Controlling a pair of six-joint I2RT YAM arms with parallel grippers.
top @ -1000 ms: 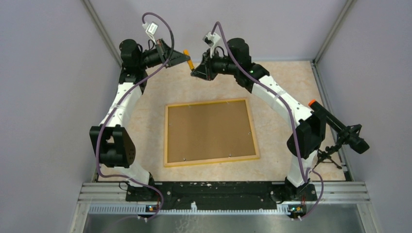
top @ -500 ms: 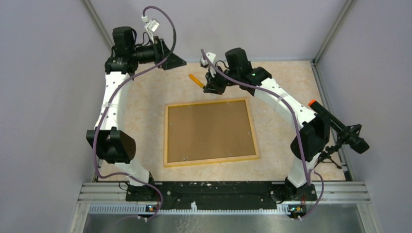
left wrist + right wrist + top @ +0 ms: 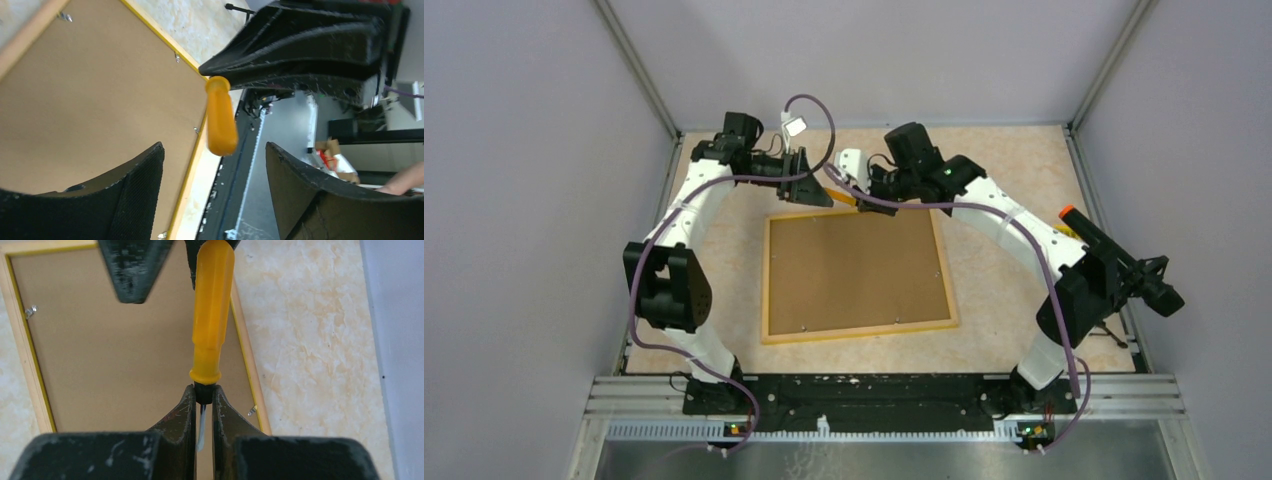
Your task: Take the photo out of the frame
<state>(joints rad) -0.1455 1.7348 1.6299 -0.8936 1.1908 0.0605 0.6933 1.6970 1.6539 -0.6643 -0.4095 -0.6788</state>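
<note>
- The bench [image 3: 1014, 150] has a cream, marble-patterned top. Pale grey walls [image 3: 524, 150] close it in on the left, far and right sides, with aluminium posts in the far corners.
- A black rail [image 3: 874, 390] runs along the near edge and carries both arm bases. Grey metal profiles and a metal sheet lie in front of it.
- The frame [image 3: 854, 270] lies flat in the middle of the bench, back up. Its brown fibreboard panel sits inside a light wooden rim, and a thin yellow line shows along the edge.
- Small metal tabs [image 3: 31, 311] sit on the back panel near the rim.
- The photo cannot be seen in any view.
- The right claw [image 3: 202, 390] is pressed together on the dark neck of a yellow-handled screwdriver [image 3: 212, 315]. It holds the tool in the air over the far edge of the frame, and the metal shaft shows between its fingers.
- The left claw [image 3: 214, 147] is spread wide, with the butt of the handle between its fingers [image 3: 140, 200] and a gap on each side.
- A black device with an orange tip [image 3: 1124, 265] stands on a small tripod at the bench's right edge.
</note>
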